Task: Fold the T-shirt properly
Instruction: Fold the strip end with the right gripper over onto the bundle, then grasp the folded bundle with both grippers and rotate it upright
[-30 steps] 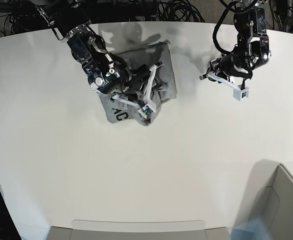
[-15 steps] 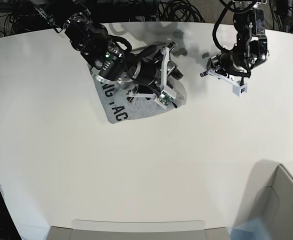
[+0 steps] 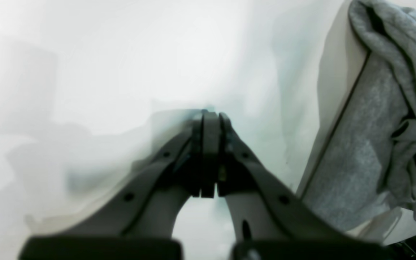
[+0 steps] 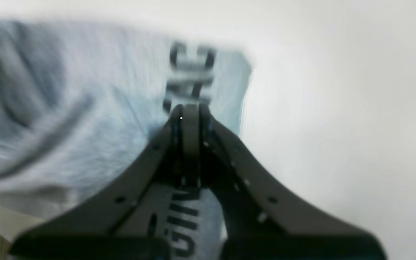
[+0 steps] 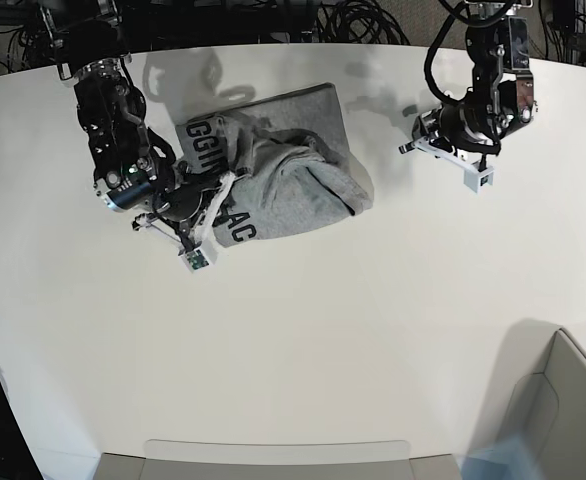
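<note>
Right tool (image 5: 216, 186) pinched empty, angled low over T-shirt (image 5: 283, 180); left tool (image 5: 407, 147) likewise closed, raised aside

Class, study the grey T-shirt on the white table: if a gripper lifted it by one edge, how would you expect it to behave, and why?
The T-shirt would probably droop and unfold rather than hold its shape: it lies crumpled in soft, rounded folds. It looks light, being thin cloth lying low on the table. It seems unlikely to roll or break, though pushing it would likely bunch it further.
</note>
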Motion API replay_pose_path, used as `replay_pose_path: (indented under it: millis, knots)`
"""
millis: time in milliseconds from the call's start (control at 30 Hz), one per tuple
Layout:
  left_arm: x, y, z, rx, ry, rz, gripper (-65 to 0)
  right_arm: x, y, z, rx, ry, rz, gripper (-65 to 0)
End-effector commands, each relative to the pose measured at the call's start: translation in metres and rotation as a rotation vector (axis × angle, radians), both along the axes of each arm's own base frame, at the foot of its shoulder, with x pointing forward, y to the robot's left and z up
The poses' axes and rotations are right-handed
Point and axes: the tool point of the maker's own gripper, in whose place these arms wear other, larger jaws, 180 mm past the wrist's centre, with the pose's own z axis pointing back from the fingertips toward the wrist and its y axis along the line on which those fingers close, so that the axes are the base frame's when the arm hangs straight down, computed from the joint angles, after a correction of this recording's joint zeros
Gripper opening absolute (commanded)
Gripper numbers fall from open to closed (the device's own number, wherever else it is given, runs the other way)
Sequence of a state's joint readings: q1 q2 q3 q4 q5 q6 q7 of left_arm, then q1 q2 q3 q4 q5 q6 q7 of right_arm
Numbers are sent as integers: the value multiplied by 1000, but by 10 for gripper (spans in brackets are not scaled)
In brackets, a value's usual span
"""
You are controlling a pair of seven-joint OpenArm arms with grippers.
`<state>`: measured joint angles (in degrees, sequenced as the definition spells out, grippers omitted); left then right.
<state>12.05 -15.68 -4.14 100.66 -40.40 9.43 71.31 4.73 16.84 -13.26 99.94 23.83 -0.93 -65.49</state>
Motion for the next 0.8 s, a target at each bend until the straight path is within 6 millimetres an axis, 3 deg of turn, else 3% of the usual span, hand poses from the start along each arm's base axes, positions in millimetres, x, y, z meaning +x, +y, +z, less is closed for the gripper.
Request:
replay_pose_path:
  millis: [0,67,133,300,400,533,600,767]
  knots:
    - [6,1,7,-1,-25,-3,-650,3,9,5,18,-19,26,-650]
    - [7,3,7,1,-27,5,-650,-14,26,-5,12,15,103,-650]
    - [7,3,7,1,-27,7,-650,-34,51,0,22,-5,235,-650]
    - [7,4,7,1,-26,12,-650,-111,117,34,102,-93,629,-650]
    - [8,4,8,2,-29,13,-650,-125,127,36,80,-61,687,-650]
    - [8,4,8,4,-30,13,-650,-119,129,41,79,-76,677,-650]
    - [9,4,9,4,-36,13,-650,-98,119,48,72,-109,614,-650]
    - [20,-5,29,3,-112,-18,-650,-22,54,72,52,-205,305,-650]
